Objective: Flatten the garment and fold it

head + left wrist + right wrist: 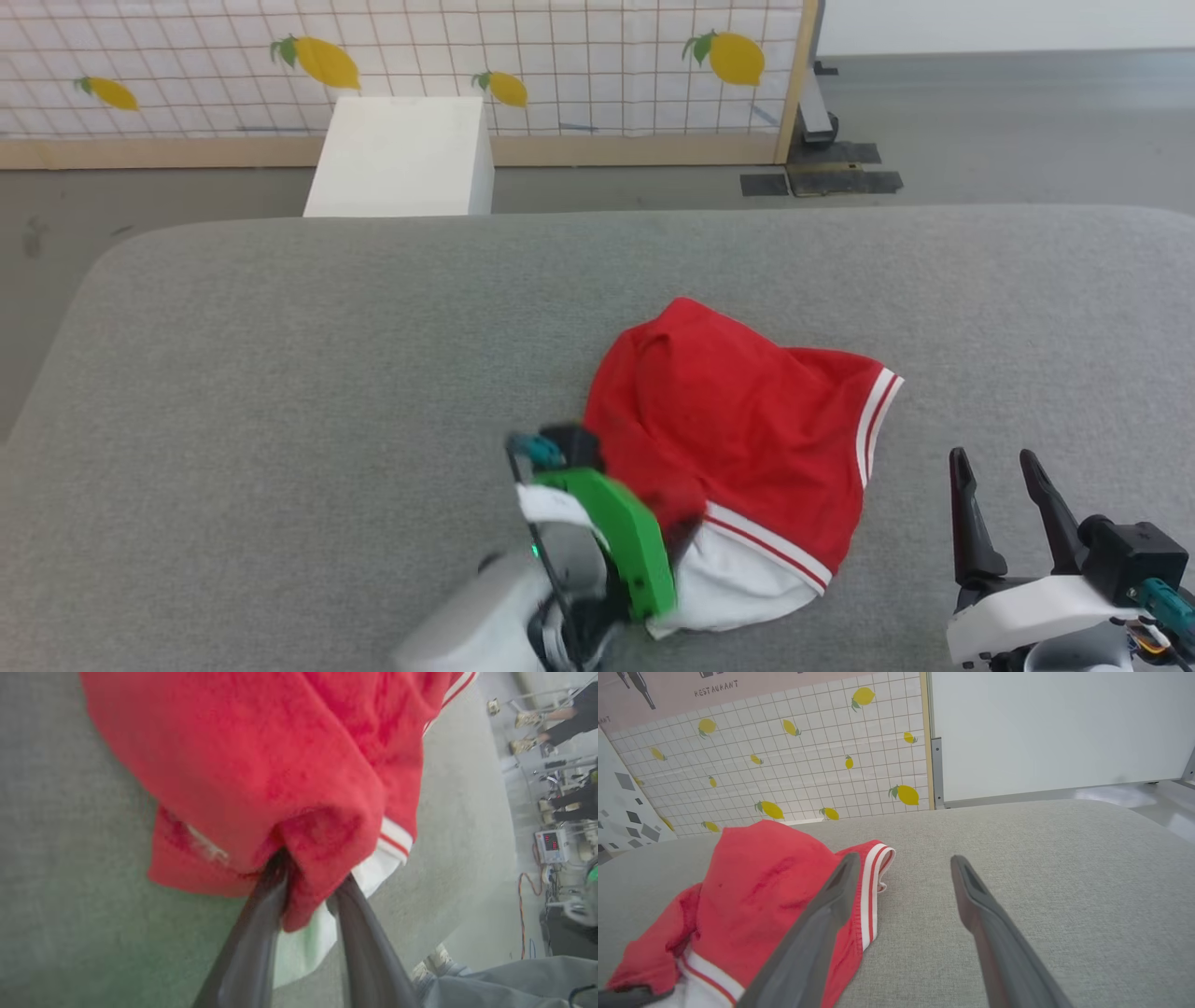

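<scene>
Red fold of the garment (pixel 738 420) sits between the 2 fingers of my left gripper (pixel 310 882), can't tell if clamped; right gripper (pixel 991 455) spread wide nearby.

The bench (pixel 280 373) is big and grey. Its top looks like soft, fuzzy cloth, and its two far corners are round. It runs wide from left to right.

The garment (pixel 728 420) lies right on the bench, a bit right of the middle and on the near side. It is not flat. It sits in a lumpy heap, puffed up at the far end. Most of it is red. A white part sticks out at the near edge. Red and white stripes run along its right side and just above the white part.
</scene>
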